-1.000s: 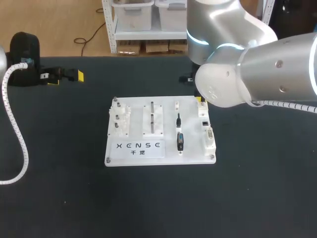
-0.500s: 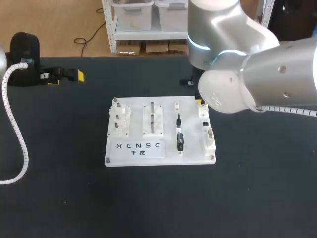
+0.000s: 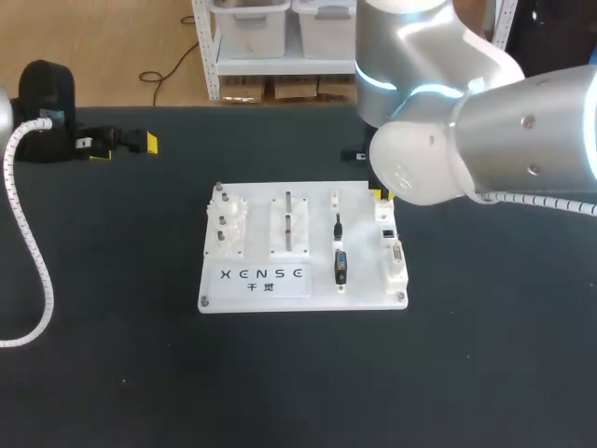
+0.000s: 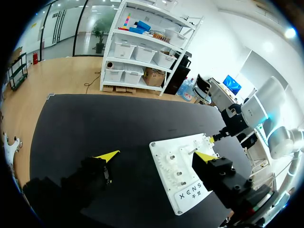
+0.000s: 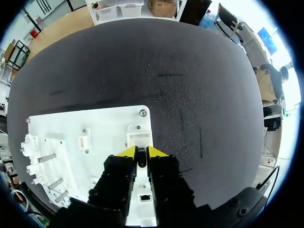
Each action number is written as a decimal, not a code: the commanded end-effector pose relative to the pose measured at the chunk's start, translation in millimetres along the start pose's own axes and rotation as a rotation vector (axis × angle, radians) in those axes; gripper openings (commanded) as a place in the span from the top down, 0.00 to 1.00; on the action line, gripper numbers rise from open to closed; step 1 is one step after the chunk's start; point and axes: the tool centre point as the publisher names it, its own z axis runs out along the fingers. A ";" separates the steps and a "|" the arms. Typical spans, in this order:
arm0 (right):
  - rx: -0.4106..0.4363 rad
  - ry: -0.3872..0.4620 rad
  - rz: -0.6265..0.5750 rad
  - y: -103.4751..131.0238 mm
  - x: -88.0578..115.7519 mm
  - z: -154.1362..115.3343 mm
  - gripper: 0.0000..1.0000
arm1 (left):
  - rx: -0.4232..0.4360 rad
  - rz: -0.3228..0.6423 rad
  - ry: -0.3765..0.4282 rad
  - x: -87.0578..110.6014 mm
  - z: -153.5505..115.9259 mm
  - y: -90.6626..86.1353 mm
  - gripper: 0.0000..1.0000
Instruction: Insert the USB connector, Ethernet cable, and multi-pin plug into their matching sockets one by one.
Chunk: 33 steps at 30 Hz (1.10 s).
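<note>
Dark desk and the spare fittings sitting on it

A black, faintly speckled desk (image 3: 112, 373) is filling nearly the whole head view and is carrying a white board (image 3: 308, 297) near its middle. On the board's left part a white block (image 3: 227, 245) is holding up several short pegs (image 3: 224, 199) with round tops. Just beside it, toward the middle, a second block (image 3: 287, 245) is holding three upright metal pins (image 3: 287, 198) in a row. Small screws (image 3: 202, 301) are sitting at the board's corners, and a white label strip (image 3: 264, 277) with dark print is lying along its near edge.
</note>
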 end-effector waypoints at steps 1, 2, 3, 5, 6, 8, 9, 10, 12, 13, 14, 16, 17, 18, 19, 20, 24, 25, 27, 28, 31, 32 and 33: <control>0.008 -0.002 0.001 -2.6 -0.7 5.3 0.00 | 0.000 0.000 0.000 0.0 0.0 0.0 0.00; 0.009 -0.007 0.002 -2.6 -1.0 3.1 0.00 | 0.000 0.000 0.000 0.0 0.0 0.0 0.00; 0.010 -0.012 0.002 -2.6 -1.3 0.8 0.00 | 0.000 0.000 0.000 0.0 0.0 0.0 0.00; 0.011 -0.024 0.002 -2.2 -2.0 -3.9 0.00 | 0.000 0.000 0.000 0.0 0.0 0.0 0.00; 0.013 -0.034 0.001 -1.7 -2.5 -7.0 0.00 | 0.000 0.000 0.000 0.0 0.0 0.0 0.00; 0.013 -0.042 -0.001 -0.4 -2.9 -14.0 0.00 | 0.000 0.000 0.000 0.0 0.0 0.0 0.00; 0.013 -0.048 -0.003 0.5 -2.9 -18.0 0.00 | 0.000 0.000 0.000 0.0 0.0 0.0 0.00; 0.011 -0.050 -0.003 1.6 -2.8 -21.6 0.00 | 0.000 0.000 0.000 0.0 0.0 0.0 0.00; 0.012 -0.057 -0.007 4.8 -1.6 -29.2 0.00 | 0.000 0.000 0.000 0.0 0.0 0.0 0.00; 0.012 -0.057 -0.008 6.4 -0.7 -32.7 0.00 | 0.000 0.000 0.000 0.0 0.0 0.0 0.00; 0.012 -0.057 -0.009 7.8 0.1 -35.6 0.00 | 0.000 0.000 0.000 0.0 0.0 0.0 0.00; 0.009 -0.054 -0.007 10.5 3.4 -41.7 0.00 | 0.000 0.000 0.000 0.0 0.0 0.0 0.00; 0.005 -0.049 -0.007 12.3 4.9 -44.0 0.00 | 0.000 0.000 0.000 0.0 0.0 0.0 0.00; 0.005 -0.048 -0.007 14.4 7.1 -46.9 0.00 | 0.000 0.000 0.000 0.0 0.0 0.0 0.00; 0.000 -0.042 -0.005 16.1 9.2 -48.9 0.00 | 0.000 0.000 0.000 0.0 0.0 0.0 0.00; -0.012 -0.031 -0.001 18.0 11.5 -50.7 0.00 | 0.000 0.000 0.000 0.0 0.0 0.0 0.00; -0.044 0.000 -0.012 29.4 24.7 -56.3 0.00 | 0.000 0.000 0.000 0.0 0.0 0.0 0.00; -0.052 0.006 -0.017 32.4 28.1 -56.6 0.00 | 0.000 0.000 0.000 0.0 0.0 0.0 0.00; -0.055 0.013 -0.035 38.6 34.0 -56.8 0.00 | 0.000 0.000 0.000 0.0 0.0 0.0 0.00; -0.056 0.017 -0.041 41.6 36.7 -56.8 0.00 | 0.000 0.000 0.000 0.0 0.0 0.0 0.00; -0.067 0.035 -0.064 50.4 43.7 -57.8 0.00 | 0.000 0.000 0.000 0.0 0.0 0.0 0.00; -0.072 0.037 -0.082 54.5 47.1 -58.6 0.00 | 0.000 0.000 0.000 0.0 0.0 0.0 0.00; -0.070 0.035 -0.092 56.5 48.7 -59.1 0.00 | 0.000 0.000 0.000 0.0 0.0 0.0 0.00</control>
